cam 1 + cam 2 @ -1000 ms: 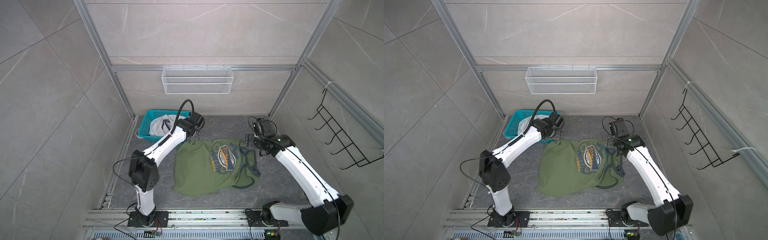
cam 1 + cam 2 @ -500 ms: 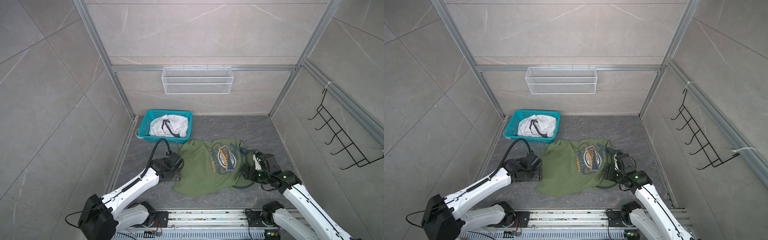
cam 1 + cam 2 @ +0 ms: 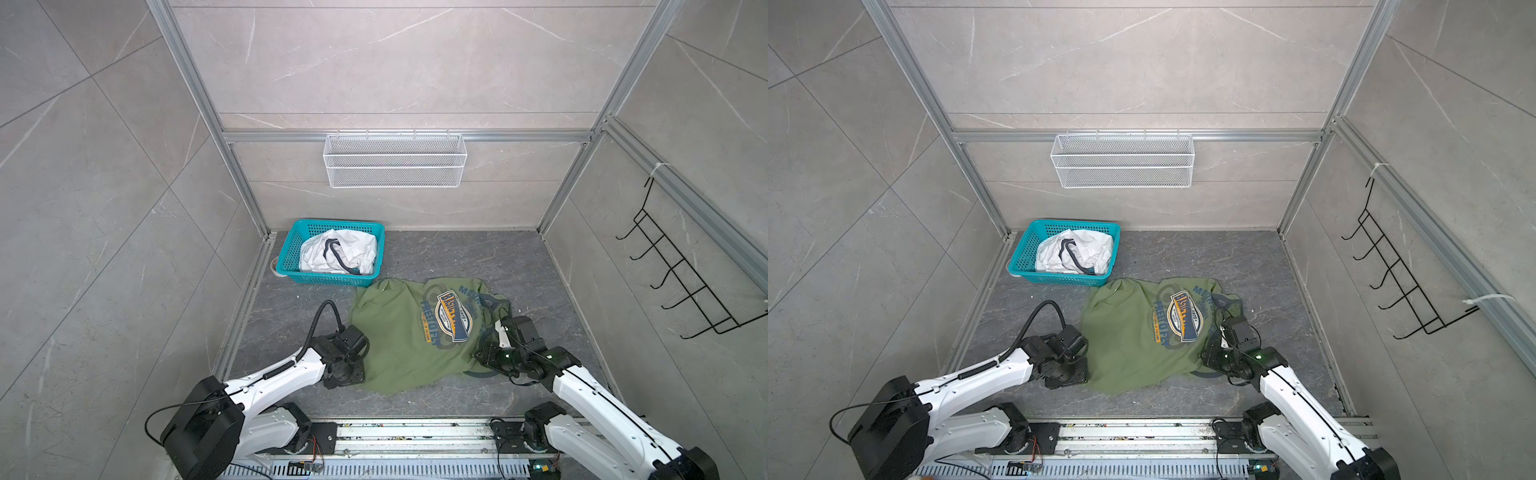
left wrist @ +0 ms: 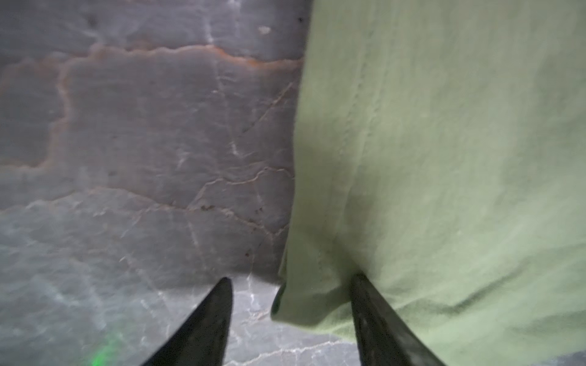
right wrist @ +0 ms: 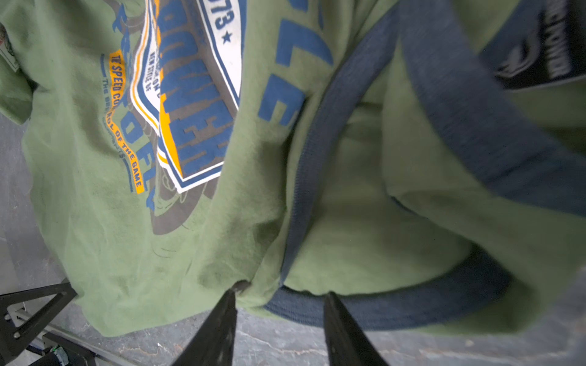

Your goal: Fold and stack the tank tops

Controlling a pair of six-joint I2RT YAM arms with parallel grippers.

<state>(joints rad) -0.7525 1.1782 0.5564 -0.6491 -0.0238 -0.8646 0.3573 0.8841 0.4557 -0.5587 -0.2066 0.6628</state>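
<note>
Floor (image 3: 457,257): green top (image 3: 395,345) seemingly between grippers (image 4: 291,279) (image 5: 281,291)

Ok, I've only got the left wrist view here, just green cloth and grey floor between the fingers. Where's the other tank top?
Observer: The white tank top lies crumpled in the teal basket, at the back left of the floor.
Operator: And the right end effector?
Observer: The right end effector straddles the dark trim of an opening on the green tank top, with its jaws apart.
Operator: Is the print showing?
Observer: Yes, the chest graphic faces up, on the half of the shirt nearer the right arm.
</note>
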